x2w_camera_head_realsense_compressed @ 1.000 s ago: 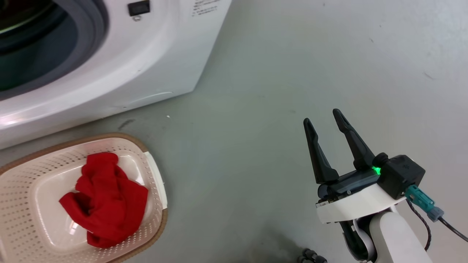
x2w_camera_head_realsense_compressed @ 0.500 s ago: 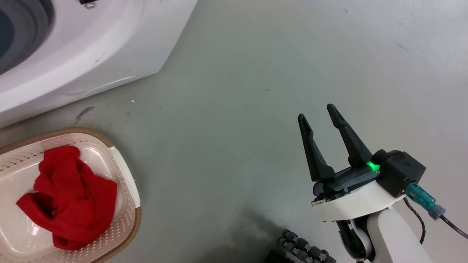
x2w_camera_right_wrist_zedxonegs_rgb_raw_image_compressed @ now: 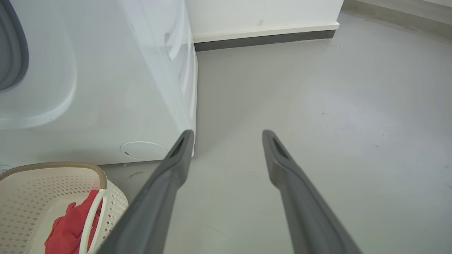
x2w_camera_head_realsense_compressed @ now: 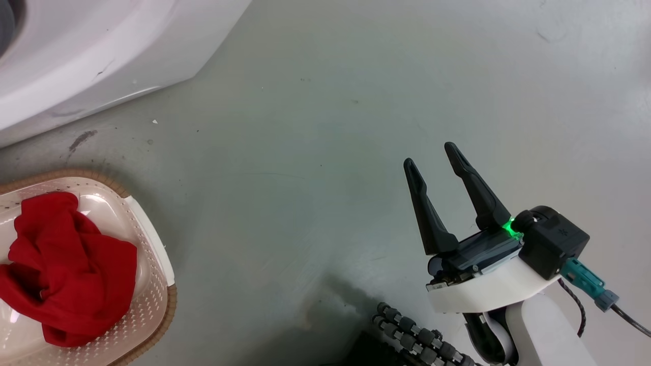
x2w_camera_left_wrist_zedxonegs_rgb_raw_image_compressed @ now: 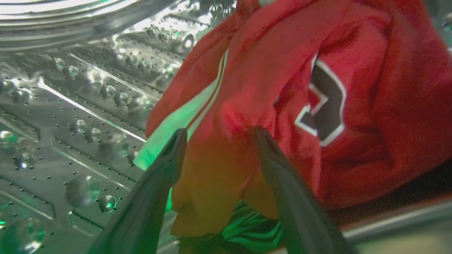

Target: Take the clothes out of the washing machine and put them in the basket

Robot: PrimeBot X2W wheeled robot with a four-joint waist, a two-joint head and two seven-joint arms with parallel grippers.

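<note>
Inside the washing machine's perforated steel drum lies a red garment with white striped trim and a dark graphic. My left gripper is open, its fingers on either side of a fold of this garment. A second, plain red garment lies crumpled in the cream basket on the floor, in front of the white washing machine. Over bare floor to the basket's right, my right gripper hangs open with nothing in it. The right wrist view shows that gripper, the washing machine, the basket and the garment.
Grey floor stretches to the right of the washing machine. A dark baseboard runs along the white wall behind. Black rollers of my base show at the bottom of the head view. A teal plug with a cable hangs off the right wrist.
The head camera has turned, so the washing machine and basket slid left and partly out of the picture. The right gripper stays open in about the same place.
</note>
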